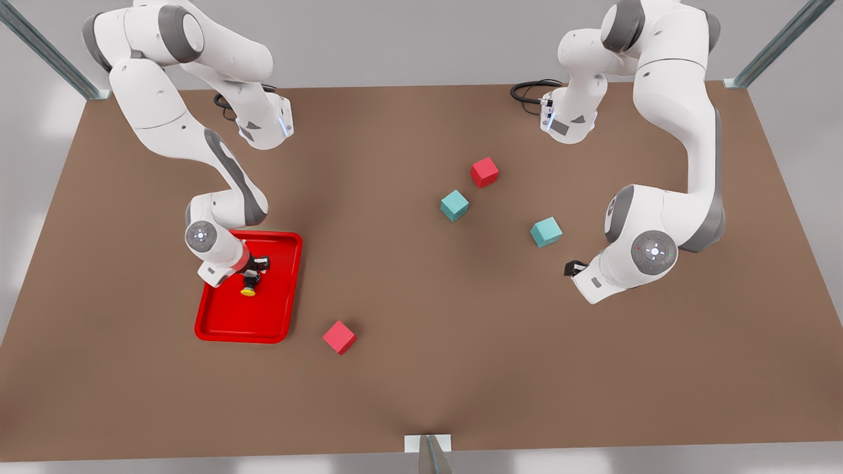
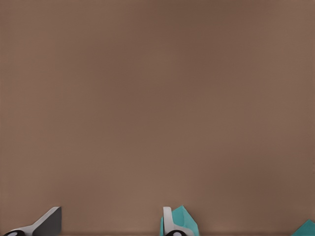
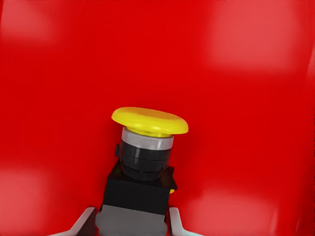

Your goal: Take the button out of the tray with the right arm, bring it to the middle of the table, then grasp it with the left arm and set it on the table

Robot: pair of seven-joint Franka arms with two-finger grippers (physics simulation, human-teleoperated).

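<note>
The button point(image 3: 147, 152), with a yellow cap on a grey-and-black body, sits between my right gripper's fingers point(image 3: 86, 222), which press against both sides of its body. My right gripper point(image 1: 253, 271) is over the red tray point(image 1: 270, 326) at the front view's left, shut on the button point(image 1: 248, 288). I cannot tell whether the button rests on the tray floor or hangs just above it. My left gripper point(image 1: 574, 268) waits low over the table point(image 1: 421, 382) at the front view's right. The left gripper point(image 2: 108, 228) is open, with bare table between its fingers.
A teal cube point(image 1: 546, 232) lies just beyond my left gripper and peeks past one finger as the teal cube point(image 2: 183, 221). Another teal cube point(image 1: 454, 205) and a red cube point(image 1: 485, 172) lie mid-table. A second red cube point(image 1: 339, 337) sits beside the tray.
</note>
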